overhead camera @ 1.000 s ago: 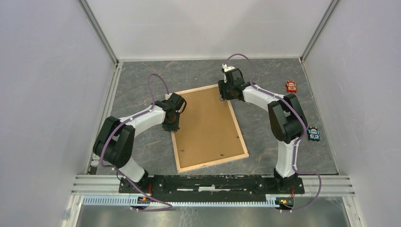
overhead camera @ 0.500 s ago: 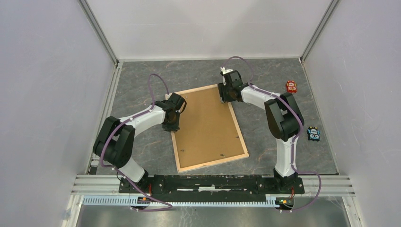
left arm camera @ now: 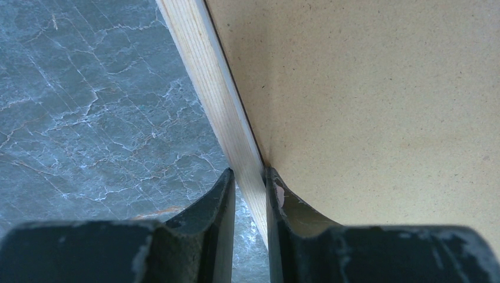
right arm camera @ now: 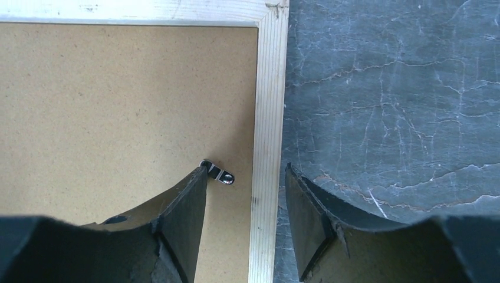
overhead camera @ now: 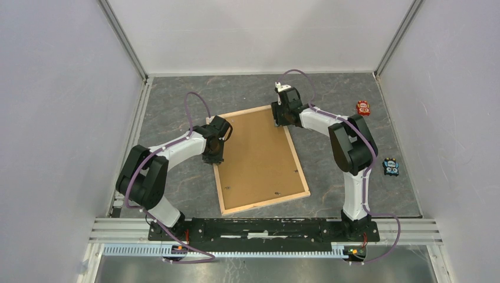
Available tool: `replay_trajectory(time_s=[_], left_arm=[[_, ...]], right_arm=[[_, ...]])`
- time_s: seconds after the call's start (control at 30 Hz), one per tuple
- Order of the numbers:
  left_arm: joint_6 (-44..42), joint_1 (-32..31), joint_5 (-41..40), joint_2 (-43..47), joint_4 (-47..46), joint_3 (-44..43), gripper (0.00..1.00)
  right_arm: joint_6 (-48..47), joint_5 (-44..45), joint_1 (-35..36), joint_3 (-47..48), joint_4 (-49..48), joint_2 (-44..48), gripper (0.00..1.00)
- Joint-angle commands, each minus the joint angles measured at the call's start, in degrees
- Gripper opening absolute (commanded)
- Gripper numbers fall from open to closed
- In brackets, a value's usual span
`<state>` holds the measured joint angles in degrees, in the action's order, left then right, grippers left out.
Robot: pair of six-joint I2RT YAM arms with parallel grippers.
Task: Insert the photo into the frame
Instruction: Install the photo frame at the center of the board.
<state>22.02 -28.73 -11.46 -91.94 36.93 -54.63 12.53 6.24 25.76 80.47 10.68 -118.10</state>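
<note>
the grey marbled table (overhead camera: 177, 100) is the biggest thing under me, walled in by pale panels. on it, between my two arms, the frame (overhead camera: 265, 203) lies flat with its back up, its long sides running away from my bases and tilted a little to the left. the brown backing board (overhead camera: 259, 156) fills it, with only the narrow pale rails showing around the edge.

my left gripper (left arm camera: 249, 180) is pinching the frame's left rail about midway along its length, with one finger on the table side and the other on the board side, both pressed against the wood.

my right gripper (right arm camera: 246, 171) is at the far right corner, jaws spread. it straddles the right rail without touching it: one finger over the board, the other over bare table.

off to the right, well apart from the frame, sit a small red thing (overhead camera: 363, 108) and a small blue thing (overhead camera: 391, 167) (too small to tell what they are).

smallest of all is a metal clip (right arm camera: 219, 175) on the board, right at the tip of my right gripper's inner finger.
</note>
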Motion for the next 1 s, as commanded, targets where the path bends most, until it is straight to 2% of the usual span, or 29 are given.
replay_trajectory(time_s=[0.0,0.27,0.47,0.6,0.63,0.67,0.7,0.87,0.93,0.97], left_arm=[[-2.2,-0.5,1.6,0.6,2.2,0.2,0.02],[-2.2,-0.7,1.7,0.8,2.1,0.4,0.02],[-2.1,-0.6,1.9,0.6,2.0,0.3,0.02],[-2.1,-0.7,1.7,0.6,2.0,0.3,0.02],[-2.1,-0.7,1.6,0.5,2.0,0.2,0.02],[-2.1,-0.7,1.5,0.5,2.0,0.2,0.02],[-2.1,-0.8,1.2,0.5,2.0,0.0,0.02],[-2.0,-0.7,0.1,-0.5,2.5,-1.0,0.02],[-2.2,-0.7,-1.3,-1.0,2.7,-1.8,0.02],[-2.2,-0.7,-2.0,-1.2,2.7,-2.0,0.02]], right_arm=[[1.3,4.2,-0.1,-0.3,-4.9,-1.8,0.55],[4.9,4.8,-0.1,-0.3,-2.8,-2.3,0.42],[6.8,3.3,0.1,-1.5,1.2,-0.6,0.42],[6.3,4.9,0.1,2.2,7.3,-1.9,0.41],[6.3,5.4,0.3,2.8,8.3,-2.0,0.33],[5.9,5.5,0.5,3.1,9.4,-2.0,0.03],[5.9,6.1,0.8,3.2,10.0,-1.7,0.00],[4.8,6.2,1.3,3.5,9.1,-0.9,0.00],[4.0,5.6,1.2,4.3,10.2,-0.9,0.07],[3.8,4.7,1.0,4.0,10.1,-0.3,0.15]])
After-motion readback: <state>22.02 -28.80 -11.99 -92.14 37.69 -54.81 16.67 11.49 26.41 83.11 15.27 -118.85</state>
